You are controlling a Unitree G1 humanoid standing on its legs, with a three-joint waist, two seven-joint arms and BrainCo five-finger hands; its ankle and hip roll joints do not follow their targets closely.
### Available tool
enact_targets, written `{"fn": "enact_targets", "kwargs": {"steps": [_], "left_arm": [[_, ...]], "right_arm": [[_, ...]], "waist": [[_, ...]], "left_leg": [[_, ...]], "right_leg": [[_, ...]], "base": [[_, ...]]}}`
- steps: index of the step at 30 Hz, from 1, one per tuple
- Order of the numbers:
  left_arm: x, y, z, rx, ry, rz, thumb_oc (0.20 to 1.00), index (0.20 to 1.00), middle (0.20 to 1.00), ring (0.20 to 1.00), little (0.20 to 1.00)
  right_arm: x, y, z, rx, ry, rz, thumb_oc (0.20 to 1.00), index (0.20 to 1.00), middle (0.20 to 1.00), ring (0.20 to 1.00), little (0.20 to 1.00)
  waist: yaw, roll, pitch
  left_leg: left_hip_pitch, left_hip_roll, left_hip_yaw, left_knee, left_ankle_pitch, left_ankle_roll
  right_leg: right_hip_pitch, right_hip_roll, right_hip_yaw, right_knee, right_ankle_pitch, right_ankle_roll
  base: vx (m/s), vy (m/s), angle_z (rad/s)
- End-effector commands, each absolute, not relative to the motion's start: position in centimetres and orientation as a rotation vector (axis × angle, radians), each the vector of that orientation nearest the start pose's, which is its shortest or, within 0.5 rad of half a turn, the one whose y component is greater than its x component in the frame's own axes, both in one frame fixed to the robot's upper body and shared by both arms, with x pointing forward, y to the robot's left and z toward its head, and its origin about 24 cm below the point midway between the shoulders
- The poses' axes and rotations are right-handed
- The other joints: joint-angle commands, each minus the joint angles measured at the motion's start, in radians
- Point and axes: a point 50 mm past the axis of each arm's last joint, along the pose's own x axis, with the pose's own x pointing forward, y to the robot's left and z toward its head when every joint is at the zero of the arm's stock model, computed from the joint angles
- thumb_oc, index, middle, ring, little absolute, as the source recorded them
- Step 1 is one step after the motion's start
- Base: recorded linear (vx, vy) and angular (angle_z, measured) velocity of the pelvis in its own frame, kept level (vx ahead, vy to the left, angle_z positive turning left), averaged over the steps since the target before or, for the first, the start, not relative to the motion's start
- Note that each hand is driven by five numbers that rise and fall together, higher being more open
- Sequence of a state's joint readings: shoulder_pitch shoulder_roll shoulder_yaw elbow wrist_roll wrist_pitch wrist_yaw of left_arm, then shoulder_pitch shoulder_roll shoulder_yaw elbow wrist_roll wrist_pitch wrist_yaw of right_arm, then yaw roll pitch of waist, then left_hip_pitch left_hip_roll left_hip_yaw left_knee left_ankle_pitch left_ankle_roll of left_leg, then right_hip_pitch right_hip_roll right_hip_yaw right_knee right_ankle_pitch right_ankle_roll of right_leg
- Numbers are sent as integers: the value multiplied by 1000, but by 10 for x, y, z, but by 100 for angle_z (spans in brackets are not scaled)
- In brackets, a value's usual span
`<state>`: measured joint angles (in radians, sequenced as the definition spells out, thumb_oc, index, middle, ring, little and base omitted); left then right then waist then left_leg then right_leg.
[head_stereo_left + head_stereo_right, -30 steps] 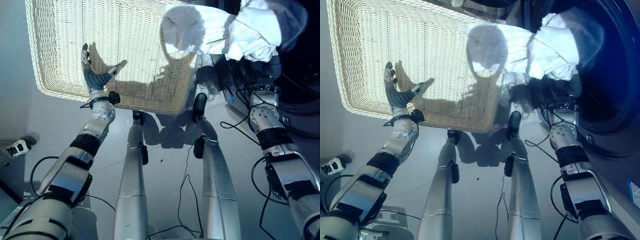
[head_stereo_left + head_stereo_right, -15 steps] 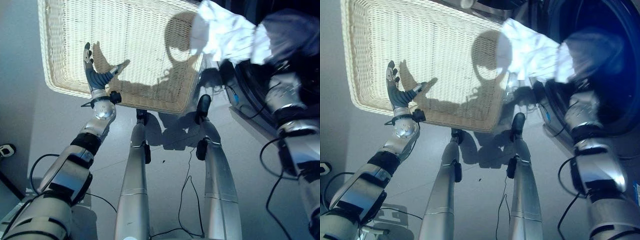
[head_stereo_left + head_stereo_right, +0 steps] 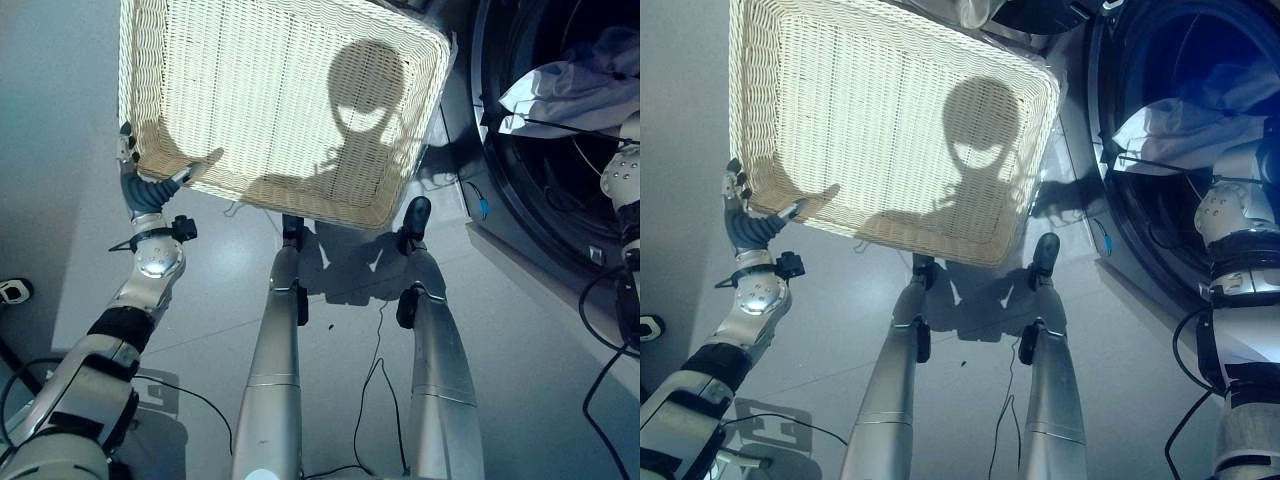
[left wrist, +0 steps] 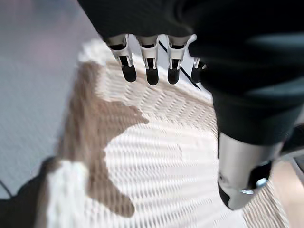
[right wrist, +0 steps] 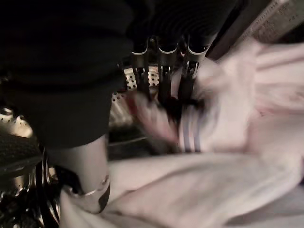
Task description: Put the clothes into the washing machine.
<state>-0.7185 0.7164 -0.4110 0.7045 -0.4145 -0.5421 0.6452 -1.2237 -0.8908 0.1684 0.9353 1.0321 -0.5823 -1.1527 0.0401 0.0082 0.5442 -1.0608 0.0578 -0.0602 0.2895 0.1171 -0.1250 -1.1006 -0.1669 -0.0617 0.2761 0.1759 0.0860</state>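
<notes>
One white garment (image 3: 575,90) inside washer drum (image 3: 560,200)

Rough woven wicker basket (image 3: 290,90), soft cloth (image 3: 580,85)

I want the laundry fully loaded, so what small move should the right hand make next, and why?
Probably push a little deeper into the washing machine drum with the fingers open. The white clothes lie right at the door opening, the right hand reaches in among them, and the basket by the left hand looks empty.
</notes>
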Motion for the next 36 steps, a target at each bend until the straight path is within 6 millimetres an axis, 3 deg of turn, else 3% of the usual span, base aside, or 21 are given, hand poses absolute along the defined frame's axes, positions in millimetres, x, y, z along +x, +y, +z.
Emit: {"fn": "enact_targets", "kwargs": {"steps": [1,4,5,6,7,8,11,13,22,29,34,36], "left_arm": [[346,279,182,202,-591,571,1000,1000,1000,1000,1000],[346,279,181,200,-586,569,1000,1000,1000,1000,1000],[348,276,183,203,-585,555,1000,1000,1000,1000,1000],[349,275,184,202,-586,552,1000,1000,1000,1000,1000],[351,272,186,202,-590,547,1000,1000,1000,1000,1000],[351,272,186,202,-590,547,1000,1000,1000,1000,1000],[354,268,194,202,-602,540,1000,1000,1000,1000,1000],[356,266,197,203,-609,534,1000,1000,1000,1000,1000],[358,257,200,204,-622,514,1000,1000,1000,1000,1000],[362,249,203,202,-634,497,1000,1000,1000,1000,1000],[363,246,201,203,-632,496,1000,1000,1000,1000,1000],[364,243,202,205,-637,498,1000,1000,1000,1000,1000]], "right_arm": [[225,-425,374,722,-1104,-1502,1000,1000,1000,1000,1000],[231,-426,367,699,-1048,-1502,1000,1000,1000,1000,1000],[245,-431,352,606,-849,-1528,1000,1000,1000,1000,1000],[247,-433,350,573,-804,-1550,1000,1000,1000,1000,1000],[256,-434,343,307,-640,-1587,1000,1000,1000,1000,1000],[256,-434,343,307,-640,-1587,1000,1000,1000,1000,1000],[269,-424,347,92,-489,-1606,1000,1000,1000,1000,1000],[276,-413,358,-77,-477,-1591,1000,1000,1000,1000,1000],[305,-363,376,-447,-589,-1464,1000,1000,1000,1000,1000],[329,-326,363,-685,-674,-1294,1000,1000,1000,1000,1000],[333,-320,354,-695,-684,-1255,1000,1000,1000,1000,1000],[341,-308,330,-771,-702,-1179,1000,1000,1000,1000,1000]], "waist": [[-47,-22,-24],[-46,-19,-24],[-41,-16,-24],[-38,-16,-24],[-37,-15,-24],[-37,-15,-24],[-33,-15,-24],[-32,-14,-24],[-24,0,-24],[-26,14,-24],[-29,16,-24],[-37,14,-24]], "left_leg": [[60,-77,15,-12,-47,63],[61,-79,17,-11,-47,63],[62,-82,19,-10,-49,63],[61,-82,19,-11,-49,65],[60,-79,24,-13,-46,66],[60,-79,24,-13,-46,66],[51,-79,23,-9,-45,67],[45,-80,23,-7,-44,69],[33,-86,24,-10,-47,76],[25,-86,35,-8,-50,77],[25,-86,38,-4,-53,78],[22,-85,43,-2,-57,79]], "right_leg": [[52,119,-90,46,-45,35],[52,120,-89,43,-45,34],[55,120,-87,34,-45,33],[57,120,-89,33,-46,32],[57,118,-91,31,-41,34],[57,118,-91,31,-41,34],[54,118,-92,28,-40,33],[50,117,-95,32,-42,34],[33,108,-104,41,-53,34],[17,102,-102,53,-65,34],[15,102,-100,57,-68,35],[9,101,-98,61,-69,38]], "base": [[0,0,0],[0,0,0],[0,0,0],[-14,-39,-1],[0,0,0],[0,0,0],[0,0,0],[0,0,0],[0,0,0],[0,0,0],[0,0,0],[-16,6,0]]}}
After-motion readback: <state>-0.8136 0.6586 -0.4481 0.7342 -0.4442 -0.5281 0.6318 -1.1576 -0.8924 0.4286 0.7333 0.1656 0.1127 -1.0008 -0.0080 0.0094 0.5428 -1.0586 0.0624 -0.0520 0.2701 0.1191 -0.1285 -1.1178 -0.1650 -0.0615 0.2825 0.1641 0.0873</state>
